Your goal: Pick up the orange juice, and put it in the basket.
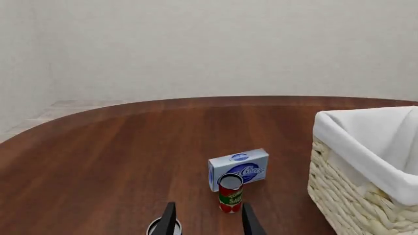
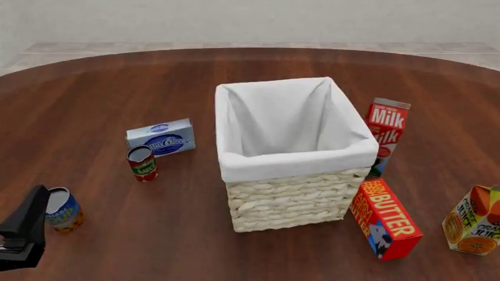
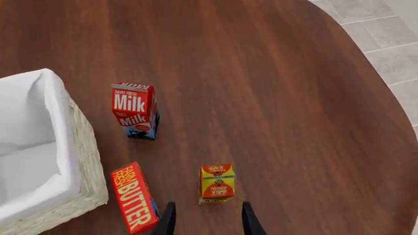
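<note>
The orange juice [image 2: 472,220] is a small yellow carton with an orange-red top, standing upright near the table's front right, to the right of the basket [image 2: 289,199]. In the right wrist view the orange juice [image 3: 217,183] stands just beyond my right gripper [image 3: 207,223], which is open and hovers above it with nothing between its fingers. The basket [image 3: 88,176], wicker with white lining, stands mid-table. My left gripper [image 1: 209,223] is open too, low at the front left of the table [image 2: 22,234], far from the carton.
A Butter box [image 2: 384,218] leans by the basket's front right corner, between basket and juice. A Milk carton [image 2: 387,134] stands right of the basket. Left of the basket are a blue-white box [image 2: 161,137], a red sauce can [image 2: 142,163] and another can [image 2: 62,209] beside my left gripper.
</note>
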Tool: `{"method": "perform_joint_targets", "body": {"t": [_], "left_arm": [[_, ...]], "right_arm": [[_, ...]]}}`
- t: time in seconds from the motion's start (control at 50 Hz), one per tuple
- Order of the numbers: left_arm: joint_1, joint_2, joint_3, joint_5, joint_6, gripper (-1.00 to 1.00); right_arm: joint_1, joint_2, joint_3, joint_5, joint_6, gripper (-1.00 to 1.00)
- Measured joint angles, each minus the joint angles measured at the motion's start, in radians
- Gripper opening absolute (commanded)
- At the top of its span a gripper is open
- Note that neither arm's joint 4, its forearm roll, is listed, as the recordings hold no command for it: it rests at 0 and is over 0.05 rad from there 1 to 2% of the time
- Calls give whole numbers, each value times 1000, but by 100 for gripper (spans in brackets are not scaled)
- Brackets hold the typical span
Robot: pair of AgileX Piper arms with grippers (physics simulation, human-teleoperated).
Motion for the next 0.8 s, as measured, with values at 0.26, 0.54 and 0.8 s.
{"method": "perform_joint_targets", "body": {"t": [0.26,0.54,0.8], "left_arm": [[0,0,0,0,0,100],[0,0,0,0,0,100],[0,0,0,0,0,100]], "right_arm": [[-31,-13,63,-27,-22,100],[-34,-2,87,-80,-54,100],[-15,18,121,-157,-72,100]]}}
